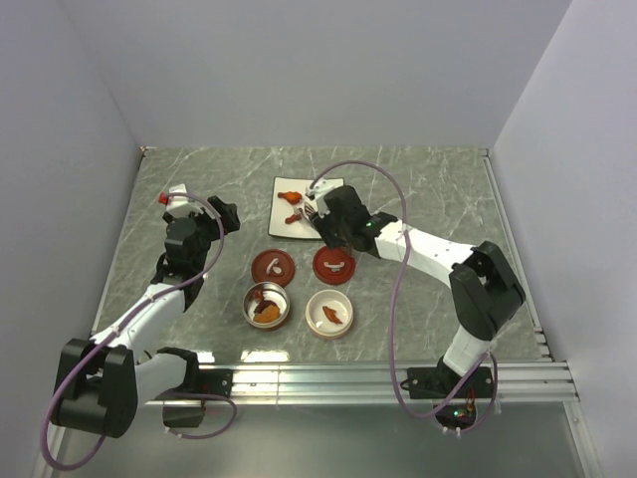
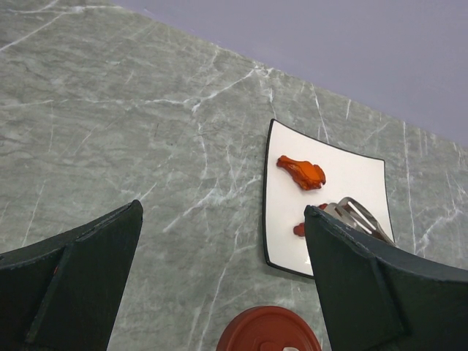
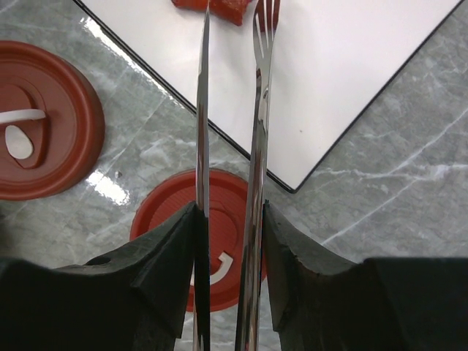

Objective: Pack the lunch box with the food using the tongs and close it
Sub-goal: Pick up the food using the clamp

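Steel tongs (image 3: 202, 110), slim, fork-tipped, gripped in my right tool (image 3: 229, 212), tips by red food (image 3: 227, 11); left tool (image 2: 223, 212) spread wide; bowls (image 1: 248, 302) appear only overhead.

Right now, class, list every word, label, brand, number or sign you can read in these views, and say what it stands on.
None: no readable text shows on the white plate, the red lids, the containers or the tongs.

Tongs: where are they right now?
Right wrist view: the tongs are held in the right gripper, tips over the white plate beside a red morsel, a red lid beneath their arms.
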Controlling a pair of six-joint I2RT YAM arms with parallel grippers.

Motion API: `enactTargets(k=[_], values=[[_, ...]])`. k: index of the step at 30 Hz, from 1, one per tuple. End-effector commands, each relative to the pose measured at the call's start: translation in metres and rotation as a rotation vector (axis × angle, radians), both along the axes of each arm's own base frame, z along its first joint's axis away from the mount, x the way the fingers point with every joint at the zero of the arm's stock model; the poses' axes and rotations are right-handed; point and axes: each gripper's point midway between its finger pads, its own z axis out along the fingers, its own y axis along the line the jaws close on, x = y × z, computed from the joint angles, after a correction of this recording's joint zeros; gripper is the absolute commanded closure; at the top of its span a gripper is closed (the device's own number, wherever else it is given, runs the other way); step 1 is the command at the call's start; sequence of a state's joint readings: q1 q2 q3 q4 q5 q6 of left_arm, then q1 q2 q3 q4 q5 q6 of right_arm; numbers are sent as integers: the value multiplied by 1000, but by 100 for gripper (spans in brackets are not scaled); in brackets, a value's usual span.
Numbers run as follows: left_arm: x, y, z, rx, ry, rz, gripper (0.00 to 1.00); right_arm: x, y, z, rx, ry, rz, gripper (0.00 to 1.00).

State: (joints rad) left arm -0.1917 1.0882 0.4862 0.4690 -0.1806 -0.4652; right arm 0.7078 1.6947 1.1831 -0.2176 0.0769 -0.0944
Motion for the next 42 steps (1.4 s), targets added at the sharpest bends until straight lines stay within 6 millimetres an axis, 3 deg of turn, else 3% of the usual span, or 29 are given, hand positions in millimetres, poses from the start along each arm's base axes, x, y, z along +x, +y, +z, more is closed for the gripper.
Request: enactTargets(k=[1, 7, 12, 25, 37, 42], values=[[0, -1, 17, -15, -64, 1, 0, 8, 19, 16, 49, -26, 16, 53], [0, -1, 17, -13, -63, 2, 1, 11, 28, 17, 71, -26, 32, 53], [0, 0, 17, -14, -64, 5, 1, 23, 24, 20, 43, -59, -9, 53], [1, 1, 16, -12, -60, 8, 1, 55, 28, 48, 25, -160, -23, 52], [2, 1, 14, -9, -54, 11, 1, 77, 26, 26, -6, -123, 0, 45], [2, 1, 13, -8, -51, 12, 0, 78, 28, 14, -4, -100, 35, 42]])
